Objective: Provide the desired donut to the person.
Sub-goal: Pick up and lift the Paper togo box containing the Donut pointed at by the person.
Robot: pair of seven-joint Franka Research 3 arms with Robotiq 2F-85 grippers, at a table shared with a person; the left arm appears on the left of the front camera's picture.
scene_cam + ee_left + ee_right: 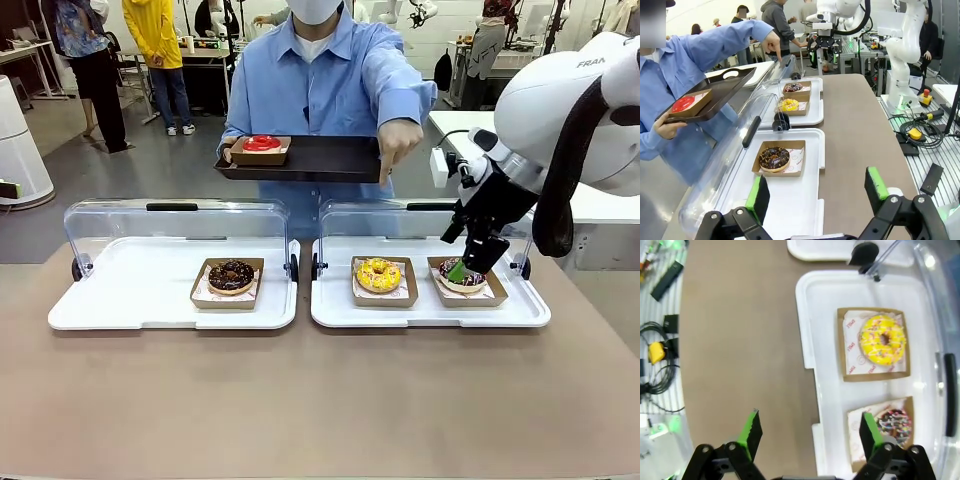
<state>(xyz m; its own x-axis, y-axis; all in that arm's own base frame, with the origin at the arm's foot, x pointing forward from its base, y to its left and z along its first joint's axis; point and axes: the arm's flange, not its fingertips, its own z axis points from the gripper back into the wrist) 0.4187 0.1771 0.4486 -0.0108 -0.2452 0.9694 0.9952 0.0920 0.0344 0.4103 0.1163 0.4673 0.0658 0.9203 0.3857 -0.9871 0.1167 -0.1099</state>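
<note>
The person (320, 80) in a light blue shirt holds a black tray (330, 158) bearing a red donut (262, 143) and points a finger (390, 165) down toward the right white tray (430, 312). That tray holds a yellow donut (378, 274) and a chocolate sprinkled donut (465, 277). My right gripper (462, 262) hovers open well above that tray, nothing between the fingers. A dark chocolate donut (231, 276) lies in the left tray. My left gripper (817, 192) is open and empty, off to the side of that donut's (774, 157) tray.
Both white trays have clear lids (180, 225) hinged up at the far side. The left tray (120, 300) has bare room beside its donut. Brown tabletop (320, 400) stretches in front. Cables and small devices (912, 132) lie on a side surface.
</note>
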